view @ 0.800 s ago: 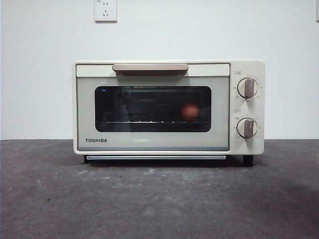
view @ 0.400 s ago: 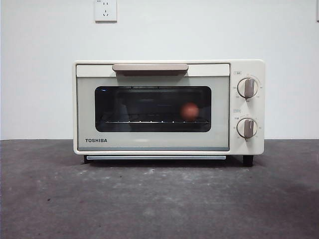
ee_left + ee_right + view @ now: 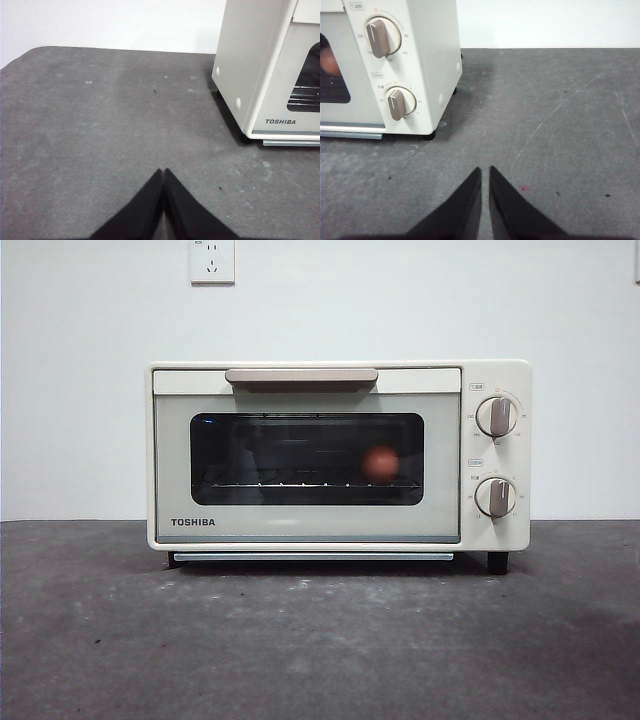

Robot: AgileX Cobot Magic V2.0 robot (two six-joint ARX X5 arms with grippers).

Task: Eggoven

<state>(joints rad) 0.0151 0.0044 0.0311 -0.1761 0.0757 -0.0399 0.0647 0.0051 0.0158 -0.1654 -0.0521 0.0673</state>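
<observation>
A matt cream oven (image 3: 300,525) with glossy dark glass (image 3: 280,455) is seen on a rough, matt grey surface (image 3: 320,650).

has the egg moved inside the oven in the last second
No. The egg sits at the same spot on the rack behind the glass of the closed oven, still below and left of the upper dial.

Wall: plain white (image 3: 80,390), unmarked, filling the whole backdrop behind the worktop.
Socket: a white electrical outlet (image 3: 212,260) set high on the wall.
Worktop: dark grey, matte surface (image 3: 320,640) with pale scuffs, faint scratches and small specks.
Light: even, soft, indoor.
</observation>
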